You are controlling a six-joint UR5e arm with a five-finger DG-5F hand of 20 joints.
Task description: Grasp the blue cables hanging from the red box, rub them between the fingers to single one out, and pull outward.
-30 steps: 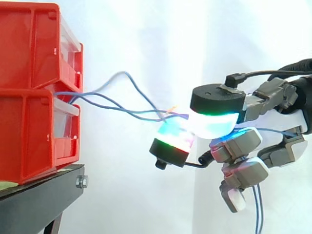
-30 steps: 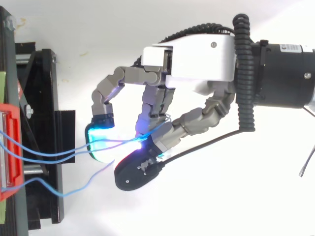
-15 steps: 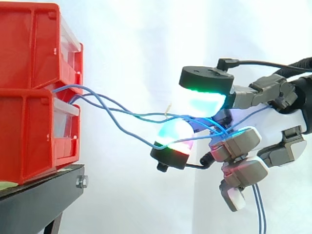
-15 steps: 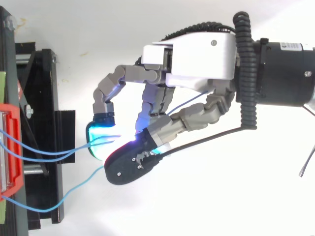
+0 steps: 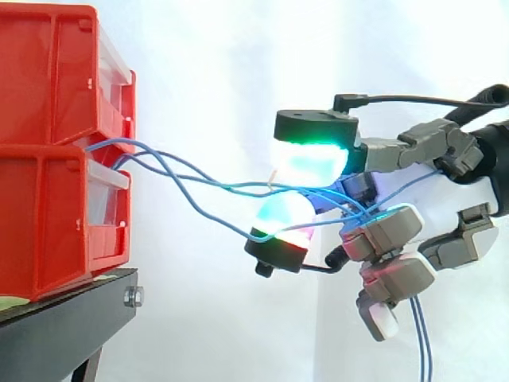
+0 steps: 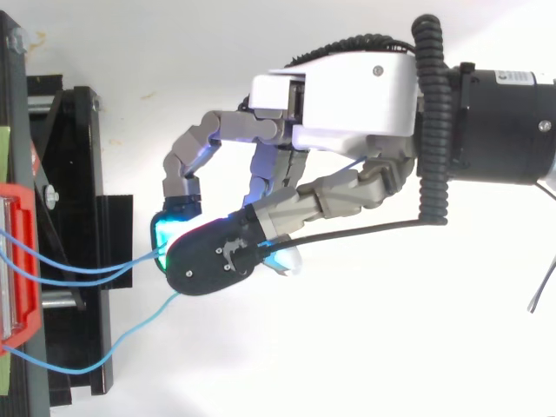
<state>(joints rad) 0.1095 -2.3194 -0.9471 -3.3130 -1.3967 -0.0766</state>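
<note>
Several blue cables (image 5: pixel 238 188) between the fingers (image 5: pixel 306 163)

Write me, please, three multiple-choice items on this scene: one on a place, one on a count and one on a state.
1. Where do the blue cables leave the red bins?
A) over the top of the upper bin
B) at the front, where the upper bin meets the lower one
C) from under the lower bin

2. How many red bins are stacked on the black stand?
A) two
B) one
C) four

3. How do the hand's fingers stand?
A) straight, clear of the cables
B) flat on the stand
C) curled, with the cables running between them

Answers:
1 B: the side view shows the cables emerging at the seam between the bins.
2 A: one bin sits on another.
3 C: the cables run in among the curled fingers.
</note>
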